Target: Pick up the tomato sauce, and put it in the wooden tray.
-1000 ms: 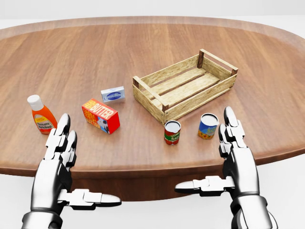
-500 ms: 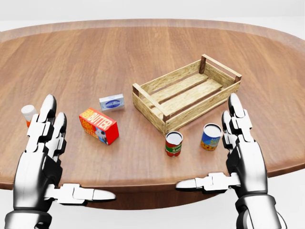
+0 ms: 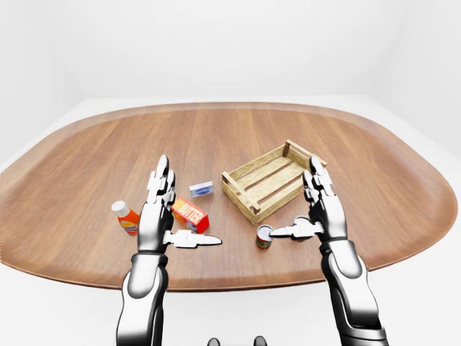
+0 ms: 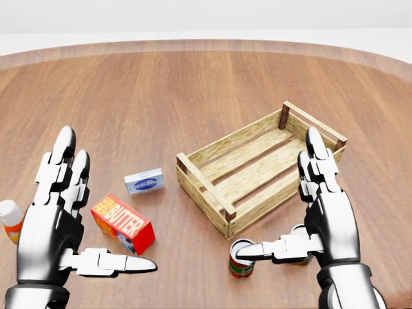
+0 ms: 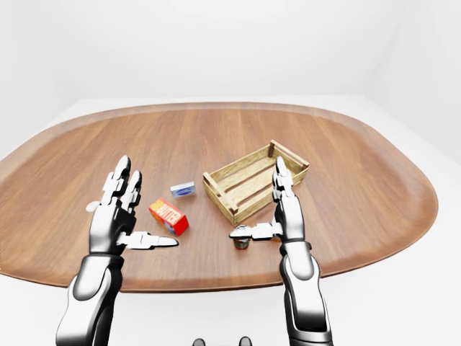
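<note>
The sauce can (image 4: 241,258) stands upright on the counter (image 4: 161,96), just left of the right robot hand (image 4: 322,212) and right under its thumb. The left robot hand (image 4: 55,212) is well apart. Both are open, holding nothing. The tray (image 4: 257,168) sits just beyond the can.

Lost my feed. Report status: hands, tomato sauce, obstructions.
Left hand and right hand open, empty, above the table. Tomato sauce upright, left of right hand, ungrasped. Butter box left of it and wooden tray.
</note>
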### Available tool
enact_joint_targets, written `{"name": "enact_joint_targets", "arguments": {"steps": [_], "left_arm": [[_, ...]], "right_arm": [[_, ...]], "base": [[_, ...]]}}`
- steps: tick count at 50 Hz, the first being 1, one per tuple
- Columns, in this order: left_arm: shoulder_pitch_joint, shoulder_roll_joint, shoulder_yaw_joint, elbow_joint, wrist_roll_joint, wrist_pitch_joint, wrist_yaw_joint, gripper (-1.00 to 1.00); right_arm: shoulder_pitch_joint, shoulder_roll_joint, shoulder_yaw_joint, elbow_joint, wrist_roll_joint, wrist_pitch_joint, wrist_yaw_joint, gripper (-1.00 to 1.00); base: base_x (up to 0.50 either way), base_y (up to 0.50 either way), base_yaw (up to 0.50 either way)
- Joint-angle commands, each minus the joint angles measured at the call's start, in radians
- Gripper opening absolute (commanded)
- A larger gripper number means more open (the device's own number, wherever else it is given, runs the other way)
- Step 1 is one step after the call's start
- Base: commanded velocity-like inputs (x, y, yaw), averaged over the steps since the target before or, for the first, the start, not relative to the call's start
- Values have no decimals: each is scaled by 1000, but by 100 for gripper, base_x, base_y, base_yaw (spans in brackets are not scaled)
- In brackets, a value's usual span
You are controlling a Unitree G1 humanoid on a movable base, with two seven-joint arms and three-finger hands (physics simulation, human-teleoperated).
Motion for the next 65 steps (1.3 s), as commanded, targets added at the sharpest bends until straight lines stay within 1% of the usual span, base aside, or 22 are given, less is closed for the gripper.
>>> {"name": "enact_joint_targets", "arguments": {"steps": [1,29,48,51,56,58,65], "left_arm": [[2,0,0,-9,-1,0,-1,100],[2,1,0,8,1,0,-3,100],[3,-1,-3,12,2,0,-4,100],[2,0,-4,20,3,0,-4,100],[-1,0,-3,26,3,0,-4,100],[0,0,-3,19,2,0,-5,100],[1,1,-2,20,3,0,-5,100]], "right_arm": [[4,1,3,0,-5,0,1,100],[0,1,1,19,-6,0,1,100],[-5,-2,-4,33,-1,0,-2,100],[0,1,-6,17,14,0,5,100],[-3,-4,1,20,-3,0,3,100],[-3,1,-4,22,16,0,9,100],[-2,-1,2,30,3,0,6,100]], "base": [[50,0,0],[49,0,0],[0,0,0],[0,50,0],[0,46,0],[0,1,0],[0,0,0]]}}
